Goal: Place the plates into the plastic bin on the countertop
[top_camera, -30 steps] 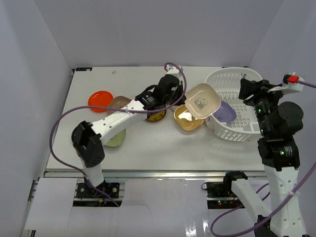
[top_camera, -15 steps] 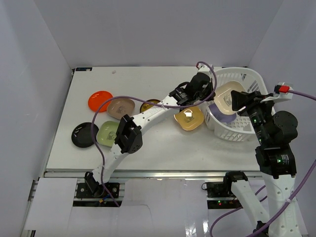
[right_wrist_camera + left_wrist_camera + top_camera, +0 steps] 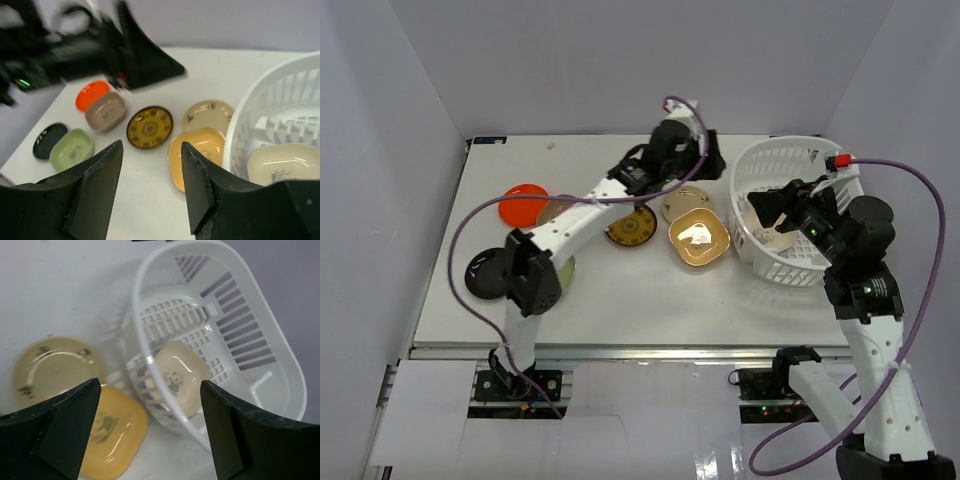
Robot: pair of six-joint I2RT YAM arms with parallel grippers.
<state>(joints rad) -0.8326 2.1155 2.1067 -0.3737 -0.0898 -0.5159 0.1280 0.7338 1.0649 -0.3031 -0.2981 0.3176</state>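
One cream plate [image 3: 177,380] lies in your plastic bin [image 3: 760,160], right of frame on the worktop [image 3: 650,300]; seven plates [image 3: 149,127] lie outside, left of it. Your left jaws and right jaws stand spread, empty.

A flat white rectangular counter [image 3: 640,300] is boxed in on three sides by plain, pale grey-lavender panels: a back wall [image 3: 640,60], a left wall [image 3: 370,200] and a right wall [image 3: 920,80], each rising from the counter's edge. A metal front rail [image 3: 620,350] runs along the near edge. Below it lies a glossy white floor panel [image 3: 650,425] with soft reflections. The light is even and diffuse, and the shadows on the counter are faint.
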